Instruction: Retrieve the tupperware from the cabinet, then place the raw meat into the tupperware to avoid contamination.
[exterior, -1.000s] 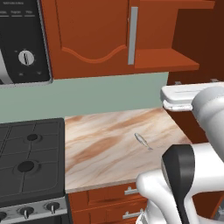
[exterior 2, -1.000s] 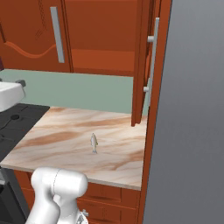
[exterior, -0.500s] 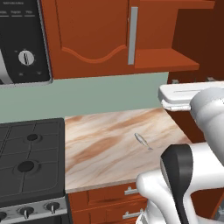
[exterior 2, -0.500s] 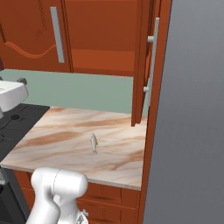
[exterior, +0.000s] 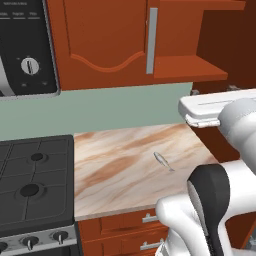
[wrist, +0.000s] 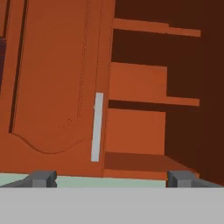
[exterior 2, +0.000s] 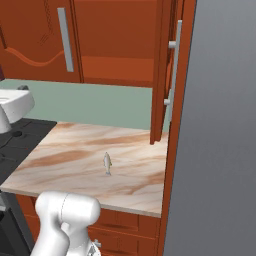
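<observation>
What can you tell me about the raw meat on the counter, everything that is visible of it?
The raw meat is a tiny, thin, silvery-grey sliver with tapered ends, shaped like a little fish. It lies flat on the marbled beige-and-brown counter, towards its right half and roughly midway between the green backsplash and the front edge. In the right base view it shows the same. Only the counter touches it; nothing covers it or stands beside it. Finer surface detail is too small to tell.

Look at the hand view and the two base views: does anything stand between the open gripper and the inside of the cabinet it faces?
Nothing visible does. The gripper is open and faces the cabinet, whose right door is swung open, baring the shelves. The left door is shut, off to one side. No tupperware shows on the visible shelves.
</observation>
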